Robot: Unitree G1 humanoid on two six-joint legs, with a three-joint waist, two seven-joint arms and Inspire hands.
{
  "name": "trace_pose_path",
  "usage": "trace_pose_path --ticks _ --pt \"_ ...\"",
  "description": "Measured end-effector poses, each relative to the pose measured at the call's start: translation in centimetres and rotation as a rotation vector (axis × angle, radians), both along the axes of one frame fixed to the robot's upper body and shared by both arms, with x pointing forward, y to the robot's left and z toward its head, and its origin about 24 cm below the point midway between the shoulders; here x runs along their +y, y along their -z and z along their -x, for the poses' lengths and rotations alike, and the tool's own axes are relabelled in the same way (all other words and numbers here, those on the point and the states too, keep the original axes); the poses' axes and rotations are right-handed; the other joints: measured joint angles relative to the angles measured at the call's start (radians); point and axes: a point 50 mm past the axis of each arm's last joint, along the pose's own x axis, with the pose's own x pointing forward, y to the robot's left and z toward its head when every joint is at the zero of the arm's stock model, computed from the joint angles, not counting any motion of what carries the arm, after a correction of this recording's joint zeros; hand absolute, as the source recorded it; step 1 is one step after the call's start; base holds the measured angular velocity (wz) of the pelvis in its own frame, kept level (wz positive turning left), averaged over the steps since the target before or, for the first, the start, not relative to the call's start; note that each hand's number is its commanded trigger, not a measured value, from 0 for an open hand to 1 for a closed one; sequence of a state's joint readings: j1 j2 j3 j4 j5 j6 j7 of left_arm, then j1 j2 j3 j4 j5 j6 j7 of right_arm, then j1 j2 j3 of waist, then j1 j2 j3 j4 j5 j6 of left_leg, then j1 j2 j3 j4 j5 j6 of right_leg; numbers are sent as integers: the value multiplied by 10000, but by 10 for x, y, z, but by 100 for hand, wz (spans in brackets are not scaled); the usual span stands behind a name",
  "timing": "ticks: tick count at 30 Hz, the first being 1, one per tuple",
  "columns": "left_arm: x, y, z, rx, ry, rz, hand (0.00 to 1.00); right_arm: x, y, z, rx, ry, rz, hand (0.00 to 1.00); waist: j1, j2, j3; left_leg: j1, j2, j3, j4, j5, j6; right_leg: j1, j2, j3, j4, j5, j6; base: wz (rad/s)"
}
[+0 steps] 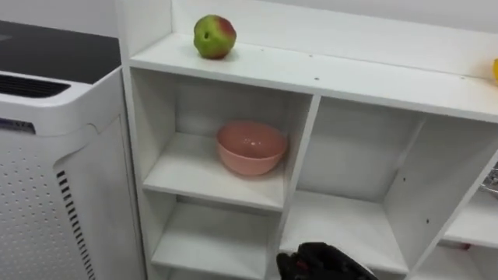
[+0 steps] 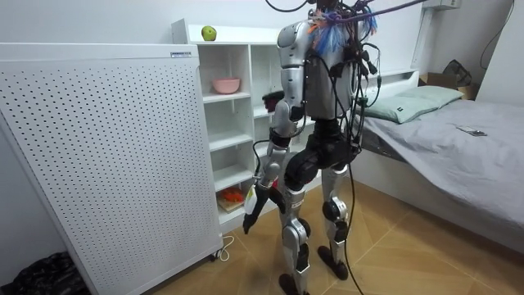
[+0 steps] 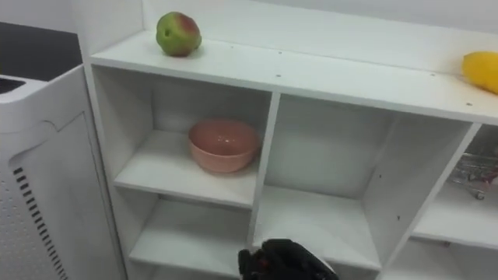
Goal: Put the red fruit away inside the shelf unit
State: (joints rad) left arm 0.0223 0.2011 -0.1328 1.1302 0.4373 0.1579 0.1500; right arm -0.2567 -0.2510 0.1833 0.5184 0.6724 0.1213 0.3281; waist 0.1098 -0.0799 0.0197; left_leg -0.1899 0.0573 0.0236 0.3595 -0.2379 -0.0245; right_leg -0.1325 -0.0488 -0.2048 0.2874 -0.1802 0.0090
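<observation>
Apple [image 1: 214, 36], green blushed red: was set at the left end of the closet [image 1: 342, 78] top. Pink bowl [image 1: 250, 147] was shelved beneath; yellow fruit [image 3: 482, 71] was seen far right. Right hand [image 1: 319, 263] was held before the lower shelves and left hand [image 2: 250, 215] was hung low, state of either not to be told.

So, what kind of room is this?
Probably a bedroom: a bed with a pillow stands at the room view's right, near a white shelf unit with a bowl inside and an apple on top.
</observation>
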Motion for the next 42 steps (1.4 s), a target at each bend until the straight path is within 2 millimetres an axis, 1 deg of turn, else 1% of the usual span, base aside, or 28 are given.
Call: trace_pose_path --ticks 1,2,3,4,5,6,7,8,9,10,11,12,14,15,17,18,20,23,24,27,29,30,32,33,35,40,41,42 --pt "-2 0 -3 -61 36 48 0 -2 2 -3 154 207 -15 100 -9 42 25 -242 0 35 132 10 17 -261 -25 2 173 -3 0 7" --pt "-4 -1 -11 -246 46 144 0 -6 5 -7 479 627 -199 100 -32 122 80 -687 -8 54 380 30 50 -744 -84 -10 491 -6 0 5" --pt "-5 -2 -14 -396 -48 218 0 -7 8 -8 668 897 -390 100 -32 142 96 -904 -16 59 488 44 72 -979 -116 -24 652 -11 -2 9" --pt "-7 -2 -19 -619 -323 325 0 -10 16 -7 1090 1472 -789 100 -21 166 113 -1253 -32 66 614 76 115 -1342 -163 -28 856 -19 -1 4" --pt "-9 -2 -21 -790 -747 541 0 -10 21 -6 1406 1889 -1134 100 43 179 122 -1653 -46 78 773 85 130 -1766 -199 6 1075 -30 -10 0" --pt "-10 -2 -21 -825 -926 632 0 -8 22 -6 1474 2017 -1275 100 44 199 135 -1872 -57 73 882 84 133 -1990 -222 3 1217 -57 -25 0" --pt "-12 -1 -22 -840 -1156 763 0 -7 24 -6 1649 2360 -1780 100 39 223 155 -2319 -105 46 1133 78 146 -2429 -299 -1 1531 -174 -50 8" --pt "-16 0 -21 -906 -1293 819 0 -8 27 -5 1930 2842 -2406 100 58 273 185 -2743 -154 3 1420 56 176 -2867 -381 0 1909 -307 -58 14" --pt "-17 0 -21 -923 -1311 833 0 -10 28 -5 2049 3086 -2642 100 72 321 209 -2948 -166 -20 1568 45 188 -3069 -407 10 2087 -360 -61 17" --pt "-18 0 -20 -954 -1301 825 0 -13 29 -7 2221 3563 -3128 100 80 415 261 -3380 -174 -48 1817 39 195 -3495 -440 27 2377 -420 -87 10" --pt "-18 1 -18 -962 -1311 712 0 -16 25 -12 2214 3969 -3418 100 92 465 288 -3843 -199 -18 1970 73 206 -4042 -508 70 2610 -451 -112 6" --pt "-17 1 -16 -928 -1328 592 0 -21 21 -16 2196 4377 -3625 100 104 479 287 -4232 -267 29 1996 187 217 -4544 -589 144 2848 -473 -118 0" --pt "-18 1 -13 -868 -1277 477 0 -29 15 -24 2127 4922 -3890 100 111 516 280 -4723 -355 58 2007 354 218 -5168 -717 179 3131 -481 -149 4" --pt "-19 2 -12 -852 -1191 509 0 -33 11 -29 2104 5215 -4007 100 175 529 277 -4972 -373 94 2068 402 214 -5499 -728 278 3295 -472 -175 0" --pt "-23 2 -10 -880 -1001 600 0 -40 3 -35 1994 5588 -4423 100 319 527 278 -5244 -390 156 2151 439 193 -5883 -747 396 3518 -487 -208 -8" --pt "-24 2 -10 -904 -950 624 0 -42 0 -37 1924 5712 -4639 100 329 533 275 -5337 -395 158 2172 471 190 -5980 -761 395 3567 -496 -223 0" --pt "-27 2 -11 -1100 -1004 676 0 -46 -14 -48 1637 6129 -5406 100 341 533 272 -5654 -384 164 2190 527 152 -6347 -768 395 3668 -466 -293 0" --pt "-30 2 -11 -1226 -1162 661 0 -51 -32 -60 1323 6530 -6043 100 369 536 272 -5816 -384 254 2256 528 149 -6603 -858 367 3842 -489 -375 -3" --pt "-30 2 -11 -1247 -1190 659 0 -54 -36 -62 1253 6617 -6145 100 375 535 272 -5832 -388 281 2256 527 149 -6641 -869 383 3876 -498 -382 -4" --pt "-31 2 -12 -1291 -1329 730 0 -63 -54 -73 882 7228 -7184 100 391 566 267 -5996 -386 320 2289 526 150 -6835 -858 436 3899 -506 -383 0" --pt "-33 1 -14 -1426 -1543 912 0 -75 -77 -83 398 7504 -7794 100 413 656 267 -6262 -388 327 2304 530 156 -7088 -875 433 3938 -505 -383 0" --pt "-33 1 -14 -1429 -1547 919 0 -77 -82 -85 244 7548 -7920 100 425 669 261 -6318 -392 337 2309 530 157 -7147 -884 436 3959 -505 -383 0" --pt "-33 1 -15 -1450 -1636 983 0 -86 -99 -90 -269 7665 -8306 100 478 762 262 -6468 -392 420 2325 533 165 -7323 -936 424 4055 -530 -400 4" --pt "-34 1 -15 -1431 -1626 1015 0 -90 -102 -90 -404 7764 -8514 100 485 838 261 -6479 -384 524 2392 540 186 -7331 -981 399 4080 -572 -402 10" --pt "-36 1 -17 -1504 -1526 1073 0 -94 -105 -90 -433 8065 -8881 100 578 907 259 -6488 -344 724 2441 525 223 -7349 -1026 396 4152 -640 -396 7" --pt "-39 -2 -23 -1857 -1446 1183 0 -95 -120 -96 -546 8486 -9234 100 633 1008 258 -6659 -355 826 2617 474 298 -7566 -1092 458 4385 -715 -369 0" --pt "-39 -2 -23 -1873 -1426 1195 0 -95 -126 -99 -623 8546 -9347 0 639 1045 257 -6705 -364 847 2661 467 305 -7634 -1092 511 4442 -725 -355 0" --pt "-39 -2 -23 -1876 -1423 1197 0 -95 -130 -100 -671 8568 -9426 0 637 1065 256 -6726 -367 853 2670 468 306 -7661 -1093 524 4456 -724 -354 0"
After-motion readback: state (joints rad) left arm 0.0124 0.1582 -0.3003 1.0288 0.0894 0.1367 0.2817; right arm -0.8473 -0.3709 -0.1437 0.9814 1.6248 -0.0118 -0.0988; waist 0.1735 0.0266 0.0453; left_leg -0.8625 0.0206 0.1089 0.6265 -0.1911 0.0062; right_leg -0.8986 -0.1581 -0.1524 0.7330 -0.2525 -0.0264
